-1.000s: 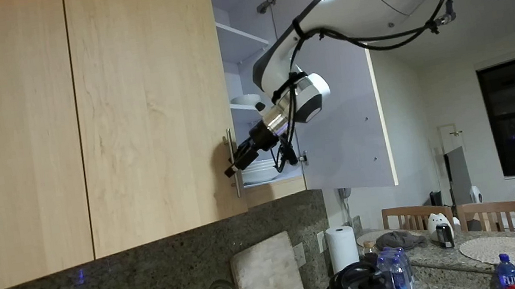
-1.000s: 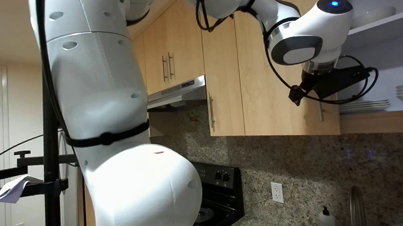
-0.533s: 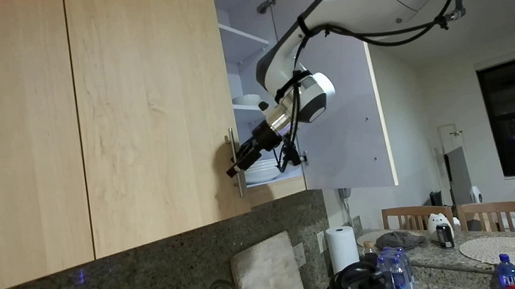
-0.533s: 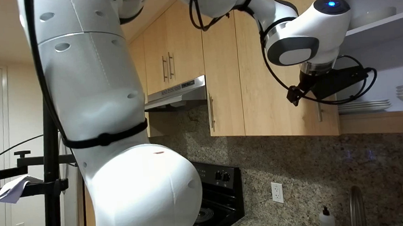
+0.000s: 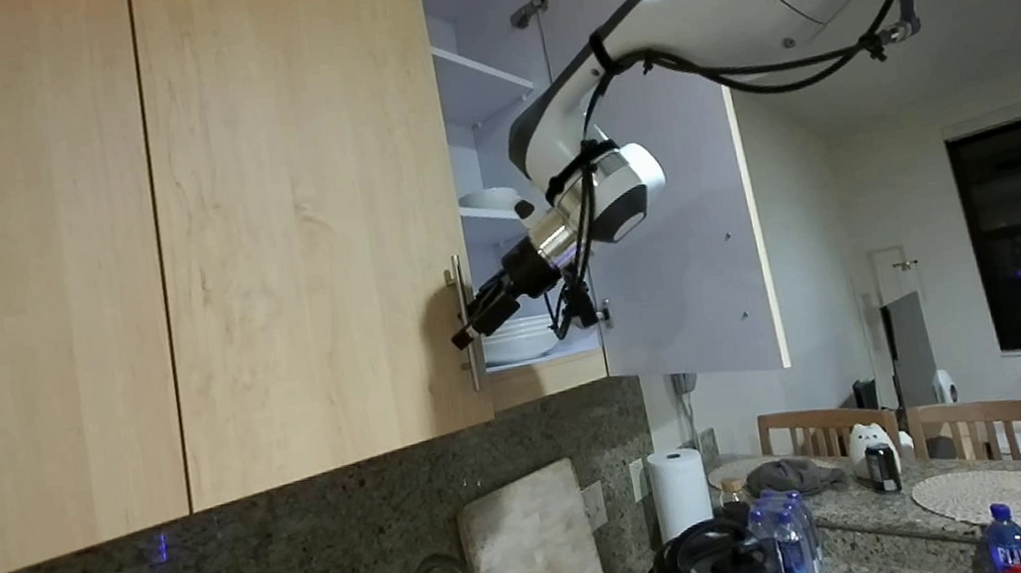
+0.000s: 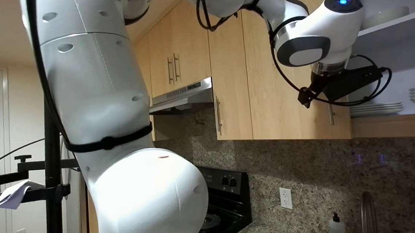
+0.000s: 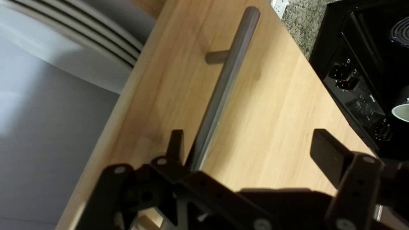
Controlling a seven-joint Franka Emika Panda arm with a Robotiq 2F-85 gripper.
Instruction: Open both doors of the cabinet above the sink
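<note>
Cabinet door at left point(image 5: 299, 206): seen in an exterior view, set across the front of the cabinet point(image 5: 572, 370), above the speckled backsplash point(image 5: 259, 562); whether it is fully closed or slightly ajar cannot be told.
Faucet point(image 5: 436, 561): curved, partly shown below that door.
Handle point(image 7: 221, 92): a slim metal bar, mounted upright near the free edge of the same door.
Gripper point(image 7: 249, 143): spread wide, with nothing clamped; in the wrist view the handle is framed between its two fingers point(image 7: 326, 156), just beside the one seen at left and well apart from the one at right. Whether contact is made cannot be told.
Cutting board point(image 5: 533, 553): leaned against the backsplash.
Shelves point(image 5: 488, 90): white, exposed inside the cabinet; a bowl point(image 5: 490, 199) is set on one, and a stack of plates point(image 5: 520, 350) below it.
Paper towel roll point(image 5: 679, 493): stood upright.
Cabinet door at right point(image 5: 680, 283): swung wide, its pale inner face and hinges exposed.
Pot point(image 5: 714, 563): black and lidded, placed beside water bottles point(image 5: 794, 546).
Arm point(image 5: 731, 6): extended in front of the swung-out door.
</note>
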